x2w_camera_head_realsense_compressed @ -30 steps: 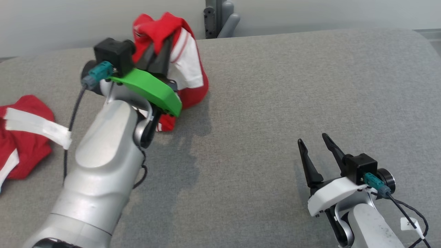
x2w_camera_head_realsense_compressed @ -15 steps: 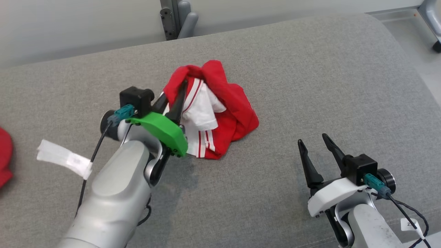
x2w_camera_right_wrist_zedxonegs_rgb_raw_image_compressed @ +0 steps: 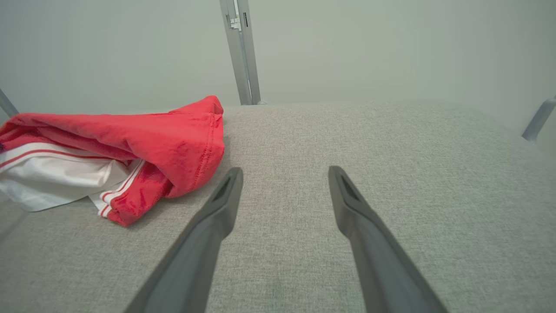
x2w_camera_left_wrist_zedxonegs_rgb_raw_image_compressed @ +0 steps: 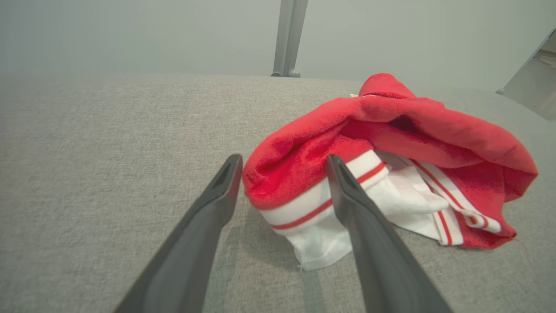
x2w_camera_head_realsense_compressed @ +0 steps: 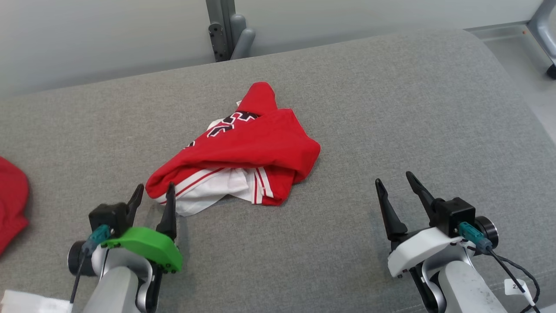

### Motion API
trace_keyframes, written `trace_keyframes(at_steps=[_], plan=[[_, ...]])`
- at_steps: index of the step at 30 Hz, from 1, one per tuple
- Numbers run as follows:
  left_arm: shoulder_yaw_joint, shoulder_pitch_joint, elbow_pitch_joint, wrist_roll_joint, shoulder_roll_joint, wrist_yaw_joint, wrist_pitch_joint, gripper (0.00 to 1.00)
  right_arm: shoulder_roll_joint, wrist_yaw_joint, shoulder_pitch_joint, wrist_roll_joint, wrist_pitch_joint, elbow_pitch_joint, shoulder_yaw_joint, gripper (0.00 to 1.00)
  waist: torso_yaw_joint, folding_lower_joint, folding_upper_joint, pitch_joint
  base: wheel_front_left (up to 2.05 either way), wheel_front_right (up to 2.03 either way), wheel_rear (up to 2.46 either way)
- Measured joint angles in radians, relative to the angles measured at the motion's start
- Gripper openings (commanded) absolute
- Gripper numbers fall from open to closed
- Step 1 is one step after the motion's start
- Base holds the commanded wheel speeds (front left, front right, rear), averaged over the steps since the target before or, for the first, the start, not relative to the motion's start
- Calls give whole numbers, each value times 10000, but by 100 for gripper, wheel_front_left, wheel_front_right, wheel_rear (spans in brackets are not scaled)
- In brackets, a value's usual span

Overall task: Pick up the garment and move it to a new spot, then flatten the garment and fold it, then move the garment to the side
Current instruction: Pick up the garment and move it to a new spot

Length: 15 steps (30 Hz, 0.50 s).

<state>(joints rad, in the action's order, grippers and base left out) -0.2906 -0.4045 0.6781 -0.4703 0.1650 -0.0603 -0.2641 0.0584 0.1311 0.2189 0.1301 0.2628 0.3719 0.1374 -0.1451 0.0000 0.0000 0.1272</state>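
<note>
A crumpled red garment (x2w_camera_head_realsense_compressed: 247, 148) with white and red-striped trim and dark lettering lies bunched in the middle of the grey padded table (x2w_camera_head_realsense_compressed: 391, 108). My left gripper (x2w_camera_head_realsense_compressed: 154, 193) stands open at the lower left, its fingertips just short of the garment's near left corner, nothing held. In the left wrist view the garment (x2w_camera_left_wrist_zedxonegs_rgb_raw_image_compressed: 391, 143) bulges just beyond the open left gripper (x2w_camera_left_wrist_zedxonegs_rgb_raw_image_compressed: 282, 167). My right gripper (x2w_camera_head_realsense_compressed: 393, 180) is open at the lower right, well clear of the cloth. In the right wrist view the garment (x2w_camera_right_wrist_zedxonegs_rgb_raw_image_compressed: 130, 143) lies to the left of the open right gripper (x2w_camera_right_wrist_zedxonegs_rgb_raw_image_compressed: 284, 174).
Another red garment (x2w_camera_head_realsense_compressed: 11, 195) pokes in at the left edge. A grey post (x2w_camera_head_realsense_compressed: 223, 26) rises behind the table. A white tag (x2w_camera_head_realsense_compressed: 30, 302) shows at the bottom left. The table's right edge curves down toward the floor (x2w_camera_head_realsense_compressed: 530, 65).
My left gripper has let go of the garment and drawn back to the lower left; the garment now lies slumped on the table. The head camera shifted. The right gripper stayed put.
</note>
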Motion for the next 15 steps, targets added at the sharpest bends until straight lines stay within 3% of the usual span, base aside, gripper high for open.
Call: trace_keyframes(at_steps=[15], plan=[[2867,3578,-2660,2182,-853,-148,0,100,38,0,-568,-35,0,44,128,100,258,0,0,-1120,0,0,0]])
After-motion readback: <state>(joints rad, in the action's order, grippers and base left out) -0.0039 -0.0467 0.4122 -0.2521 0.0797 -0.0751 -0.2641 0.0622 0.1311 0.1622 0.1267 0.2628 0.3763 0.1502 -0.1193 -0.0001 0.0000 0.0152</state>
